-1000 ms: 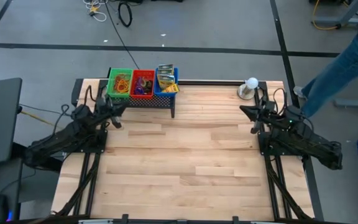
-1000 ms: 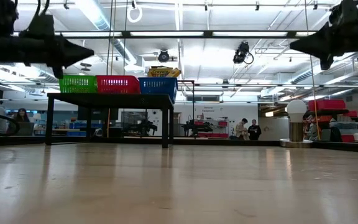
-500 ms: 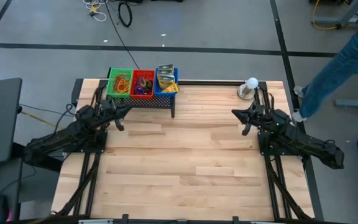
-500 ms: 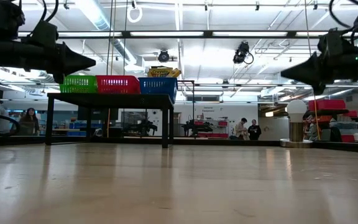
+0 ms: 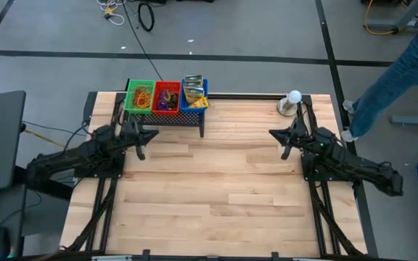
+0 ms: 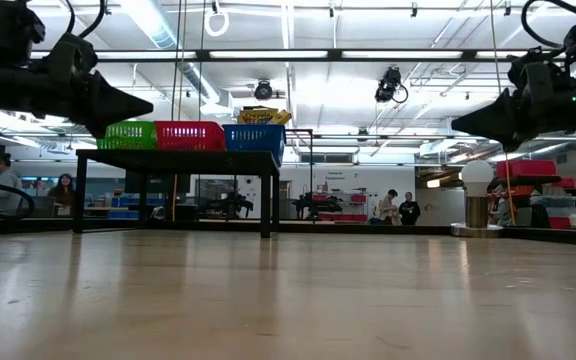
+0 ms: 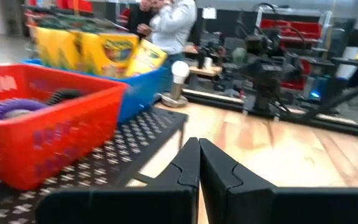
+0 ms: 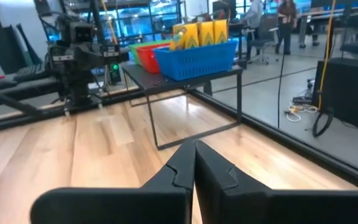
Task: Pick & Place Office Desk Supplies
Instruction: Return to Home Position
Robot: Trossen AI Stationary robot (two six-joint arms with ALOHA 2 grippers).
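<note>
Left claw (image 5: 149,135) closed, empty | right claw (image 5: 274,135) closed, empty | yellow-green crayon boxes (image 8: 201,32) upright in blue bin (image 8: 194,61)

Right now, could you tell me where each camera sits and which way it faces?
High view: overhead, straight down on the table; both arms; left gripper, right gripper shut.
Low view: table-top height, facing the rack; both grippers overhead.
Left wrist view: on left arm, facing the red bin; own fingers.
Right wrist view: on right arm, facing the left arm; own fingers.
Shared: both wrist views show the blue bin.
</note>
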